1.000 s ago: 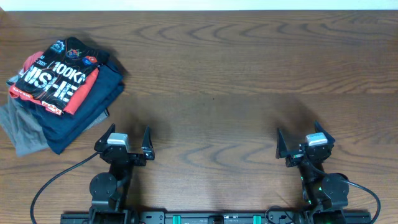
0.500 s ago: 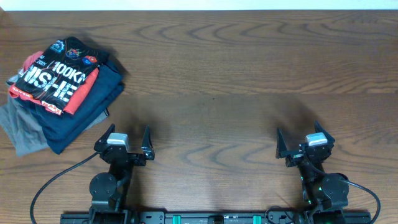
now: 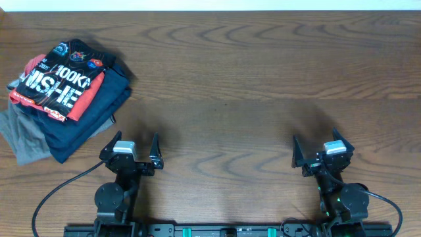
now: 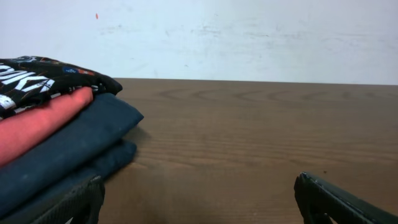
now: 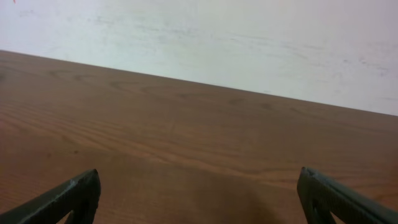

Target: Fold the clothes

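The clothes, a black jersey [image 3: 62, 76] with white lettering and small logos, lies folded on top of a pile at the table's far left. In the left wrist view the jersey [image 4: 43, 78] shows as the top layer at the left edge. My left gripper [image 3: 137, 143] stands open near the front edge, to the right of the pile and apart from it, nothing between its fingers. In its own view the left gripper [image 4: 198, 193] spans bare wood. My right gripper [image 3: 314, 142] is open at the front right, empty; in its wrist view the right gripper [image 5: 199, 190] faces bare table.
Under the jersey lie a red shirt [image 3: 89, 95], navy garments [image 3: 92, 122] and a grey one [image 3: 23, 141]. The wooden table [image 3: 250, 85] runs back to a white wall [image 5: 217, 37]. The arm bases stand at the front edge.
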